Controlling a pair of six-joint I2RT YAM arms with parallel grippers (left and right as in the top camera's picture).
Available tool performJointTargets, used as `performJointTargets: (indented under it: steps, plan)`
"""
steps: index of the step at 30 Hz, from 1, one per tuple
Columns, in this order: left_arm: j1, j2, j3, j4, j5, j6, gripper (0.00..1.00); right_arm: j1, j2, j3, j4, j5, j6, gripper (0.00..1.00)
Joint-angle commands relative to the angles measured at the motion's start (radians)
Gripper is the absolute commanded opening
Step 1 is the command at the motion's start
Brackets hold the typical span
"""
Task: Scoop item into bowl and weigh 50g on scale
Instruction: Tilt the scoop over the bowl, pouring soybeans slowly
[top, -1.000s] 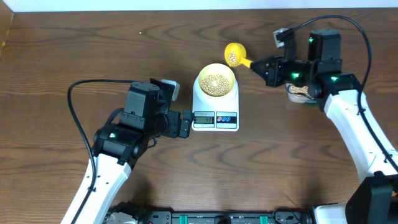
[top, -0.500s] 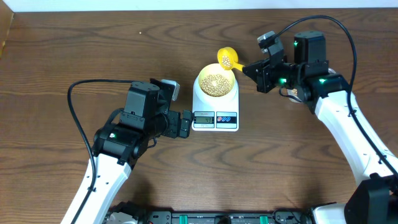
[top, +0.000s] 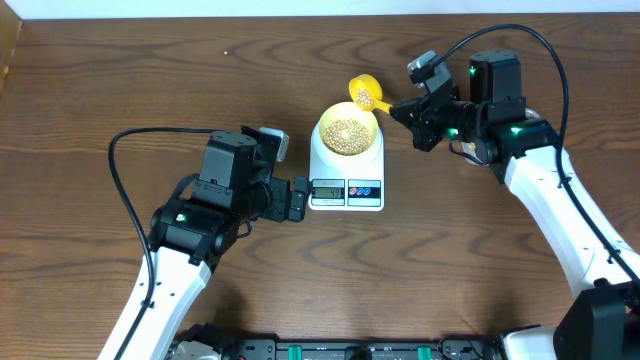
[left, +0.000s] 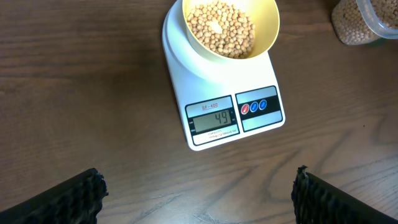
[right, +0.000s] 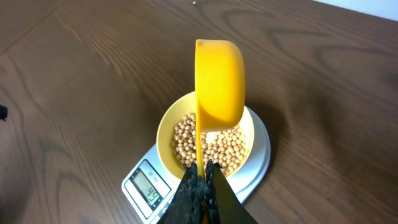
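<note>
Many little tan beans (left: 221, 28) lie in the pale yellow bowl (left: 268, 38). The bowl sits on the white scale (left: 205, 87), near the middle of the table (top: 100, 80), a bit closer to its far edge. The scale's screen shows 49. The right gripper (right: 200, 180) is squeezed tight on the handle of the yellow scoop (right: 219, 81), which tips on its side over the bowl's far rim. The left gripper (left: 196, 193) is spread wide, holding nothing, just beside the scale.

The bowl (top: 320, 125) is overhung at its far rim by the scoop (top: 366, 93); the scale (top: 346, 203) is blocked leftward by the left gripper (top: 298, 198); its front is left free.
</note>
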Motion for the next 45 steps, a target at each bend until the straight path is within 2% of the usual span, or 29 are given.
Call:
performJointTargets:
  steps: [1,18,35,45]
  plan:
    - [0.0,-0.004,-0.003,0.0,-0.007,0.016,0.98,0.016,0.018,-0.003,-0.001,0.0,-0.073,0.01]
    - [0.0,-0.004,-0.003,0.0,-0.007,0.016,0.98,0.053,0.022,-0.003,0.003,0.048,-0.108,0.01]
    - [0.0,-0.004,-0.003,0.0,-0.007,0.016,0.98,0.047,0.021,-0.002,0.003,0.047,-0.002,0.01]
    - [0.0,-0.004,-0.003,0.0,-0.007,0.016,0.98,0.04,0.021,-0.002,-0.004,0.044,-0.006,0.01]
